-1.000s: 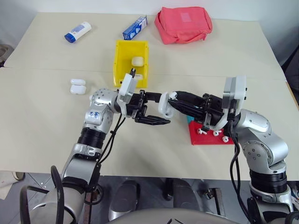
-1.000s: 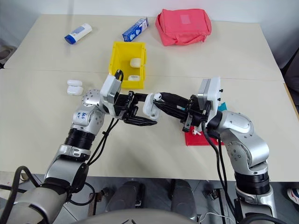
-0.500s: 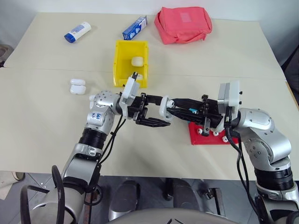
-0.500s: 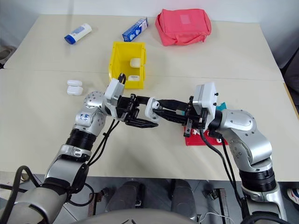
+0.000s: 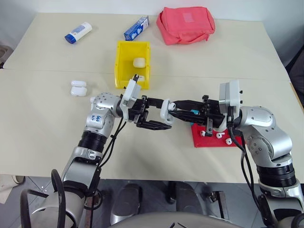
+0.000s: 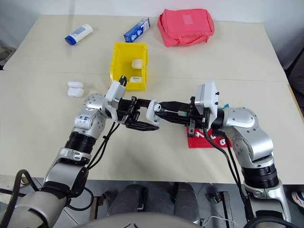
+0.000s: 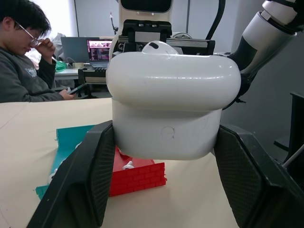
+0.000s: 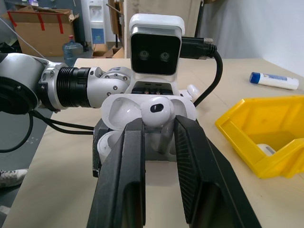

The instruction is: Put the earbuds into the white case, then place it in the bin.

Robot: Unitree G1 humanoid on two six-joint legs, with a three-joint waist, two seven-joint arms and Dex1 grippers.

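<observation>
I am holding the white case (image 5: 166,108) clamped in my left gripper (image 5: 159,116), above the table (image 5: 47,133) and in front of my chest, with its lid flipped open toward my right side. In the left wrist view the case (image 7: 172,111) is sitting squarely between my two black fingers (image 7: 90,175), both pressing against its sides.

My right gripper (image 8: 159,130) is pointing straight at the left one, its tips meeting the open case. Its fingers are pinching one of the earbuds (image 8: 157,110) by the stem, the bulb end up, just at the mouth of the case (image 8: 121,107). I cannot tell whether the stem is already seated in its socket.

Beyond my left gripper, further out on the table, the bin (image 5: 132,62) is standing well apart from the held case, with another white case (image 5: 138,62) lying inside it. Off to the outer side of my left arm, two more look-alike cases (image 5: 78,88) are lying on the table.

Below and just behind my right gripper, the red tray (image 5: 213,137) is carrying several more loose earbuds (image 5: 220,135), with a teal tray (image 7: 71,140) beside it.

A person (image 7: 23,61) is sitting at a desk in the background of the left wrist view.
</observation>
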